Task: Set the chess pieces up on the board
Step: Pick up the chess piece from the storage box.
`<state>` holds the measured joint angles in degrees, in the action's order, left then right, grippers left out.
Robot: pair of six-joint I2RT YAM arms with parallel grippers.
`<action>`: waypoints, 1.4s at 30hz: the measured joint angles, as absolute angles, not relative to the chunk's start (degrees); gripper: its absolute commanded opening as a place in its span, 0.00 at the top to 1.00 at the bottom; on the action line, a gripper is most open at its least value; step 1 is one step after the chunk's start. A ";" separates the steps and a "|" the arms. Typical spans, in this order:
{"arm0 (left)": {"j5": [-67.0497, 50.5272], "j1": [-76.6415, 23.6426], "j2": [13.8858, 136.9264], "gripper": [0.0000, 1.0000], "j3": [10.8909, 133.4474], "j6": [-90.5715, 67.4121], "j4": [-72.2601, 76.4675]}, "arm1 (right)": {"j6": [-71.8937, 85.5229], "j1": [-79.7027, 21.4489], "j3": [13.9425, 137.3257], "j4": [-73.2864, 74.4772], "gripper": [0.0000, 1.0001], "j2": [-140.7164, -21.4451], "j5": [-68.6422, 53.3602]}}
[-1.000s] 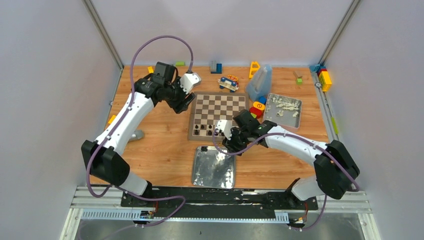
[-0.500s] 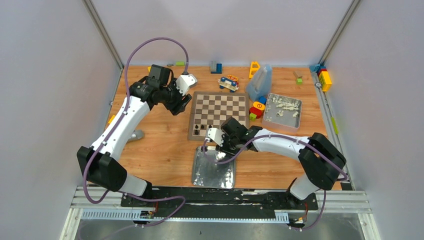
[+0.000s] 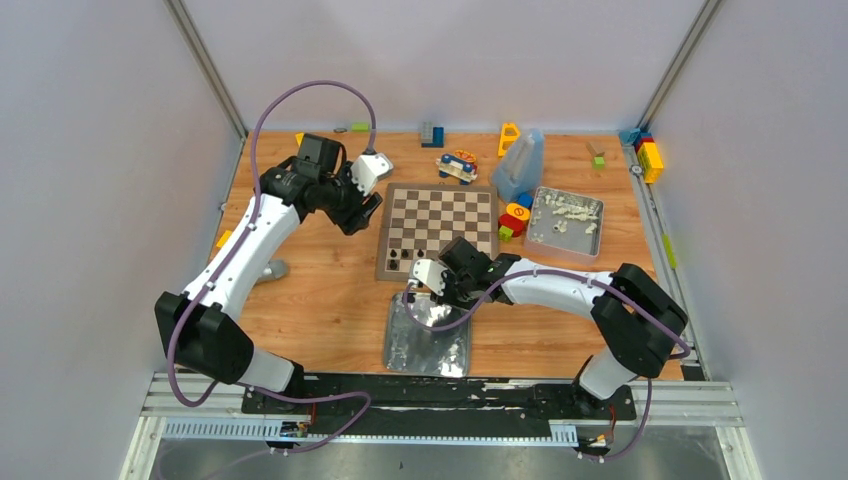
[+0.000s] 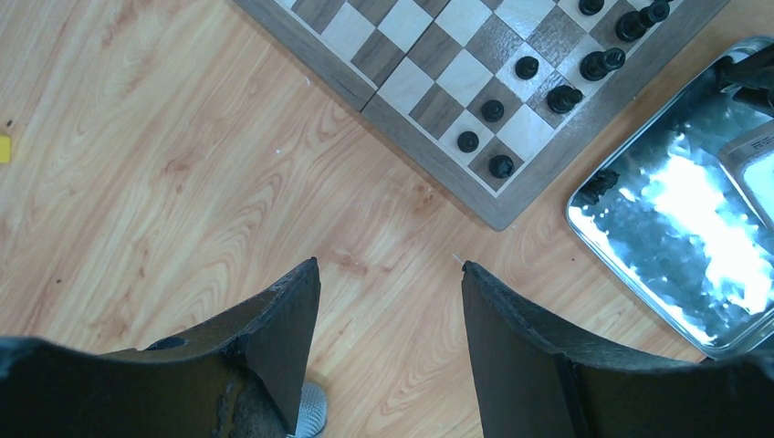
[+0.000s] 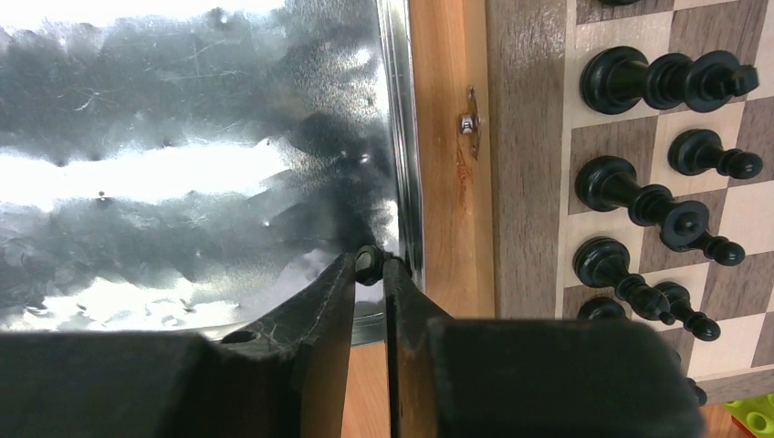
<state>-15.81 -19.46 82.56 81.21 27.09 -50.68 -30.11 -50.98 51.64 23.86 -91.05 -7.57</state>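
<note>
Pick-up is the step in hand, as I judge it. My right tool (image 5: 370, 270) is pressed nearly together, pinching a small black chess piece (image 5: 367, 264) of which only a rounded end shows between the fingers. The pinch sits against the right rim of the shiny silver square metal tray (image 5: 183, 137), low in the middle of the right wrist view. In the top view the pinch is at the tray's upper edge, just below the flat square wooden chessboard with dark-brown and cream checks (image 3: 440, 212).

The next move, in my judgement: lift until the piece is above the tray rim, carry it over the narrow strip of light wooden tabletop (image 5: 447, 137) toward the right of that frame, and set it upright on a free square. I cannot tell whether the piece hangs upright or tilted, so the lift should be slow. The board rows nearest the tray are crowded, so the descent calls for a gap between standing neighbours.

My left tool (image 4: 388, 269) is spread wide and holds nothing. It hangs over bare tabletop, just left of the board's left edge in the top view.

The other black chess pieces (image 4: 497, 166) stand in two rows along the board edge nearest the tray, at the upper right of the left wrist view. They are matte black, with wide round bases and narrow tops, each on its own square. The squares farther from the tray are bare.
</note>
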 measured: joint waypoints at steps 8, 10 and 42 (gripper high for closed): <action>-15.81 -19.14 82.26 0.33 80.51 27.11 -50.65 | -30.06 -51.31 51.64 24.32 0.82 -91.05 -8.80; -15.79 -19.05 82.24 0.34 80.51 27.11 -50.65 | -30.04 -51.31 51.64 24.53 0.81 -91.05 -9.10; -15.33 -18.92 82.19 0.34 78.15 27.51 -50.39 | -28.53 -52.49 51.55 28.62 0.98 -87.46 -10.74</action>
